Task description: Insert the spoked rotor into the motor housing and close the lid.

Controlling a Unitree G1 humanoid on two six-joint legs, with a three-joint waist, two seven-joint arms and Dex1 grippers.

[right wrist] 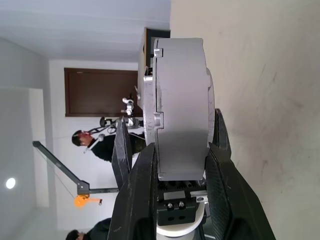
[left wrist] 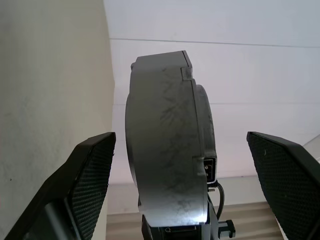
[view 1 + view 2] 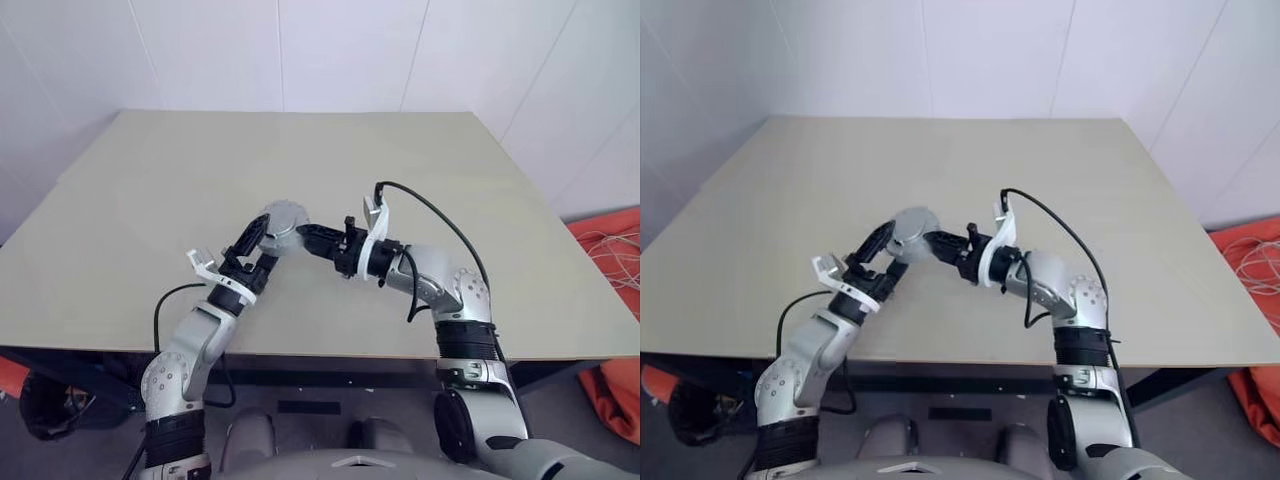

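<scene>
Progress looks late: right gripper point(image 3: 312, 238) clamps a round grey metal motor housing point(image 3: 282, 221), lid seemingly on, above the beige table point(image 3: 430, 200). Left gripper point(image 3: 252, 248), fingers spread wide, flanks it without touching. Rotor presumably inside, unconfirmed.

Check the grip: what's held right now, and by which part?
Right gripper clamps the grey round motor housing across its flat faces, at the rim. Left gripper open around it, not gripping.

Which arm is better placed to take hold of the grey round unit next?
Left. The left gripper is open with its fingers either side of the grey round unit, which the right gripper already clamps.
</scene>
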